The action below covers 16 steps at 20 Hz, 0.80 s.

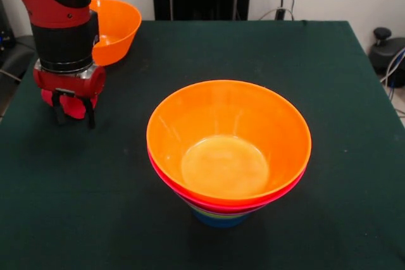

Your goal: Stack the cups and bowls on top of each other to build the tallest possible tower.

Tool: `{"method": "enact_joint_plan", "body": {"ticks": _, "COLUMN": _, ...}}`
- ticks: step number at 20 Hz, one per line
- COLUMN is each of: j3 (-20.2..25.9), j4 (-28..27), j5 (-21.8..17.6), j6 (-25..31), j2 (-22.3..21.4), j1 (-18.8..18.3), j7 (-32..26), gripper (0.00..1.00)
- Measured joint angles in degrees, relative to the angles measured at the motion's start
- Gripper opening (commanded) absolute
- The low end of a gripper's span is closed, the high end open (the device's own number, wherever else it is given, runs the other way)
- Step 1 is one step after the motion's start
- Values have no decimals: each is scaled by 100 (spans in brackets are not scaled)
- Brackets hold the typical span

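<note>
1. Two black fingers (61,107) of my tool (74,113) hang spread apart in front of a red cup (71,104), which sits behind them.
2. Behind my arm rests a loose orange bowl (117,28).
3. Mid-surface (342,93) stands the tower (228,150), orange bowl uppermost, pink rim beneath, blue base lowest.
</note>
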Motion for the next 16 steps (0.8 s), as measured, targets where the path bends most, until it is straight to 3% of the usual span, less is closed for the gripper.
{"method": "enact_joint_plan", "body": {"ticks": 7, "j3": -97, "j4": -57, "j5": 0, "j6": 407, "j2": -140, "j1": 1, "j7": 0, "gripper": 100}}
{"method": "enact_joint_plan", "body": {"ticks": 16, "j3": -117, "j4": 31, "j5": 0, "j6": 880, "j2": -710, "j1": -5, "j7": 0, "gripper": 100}}
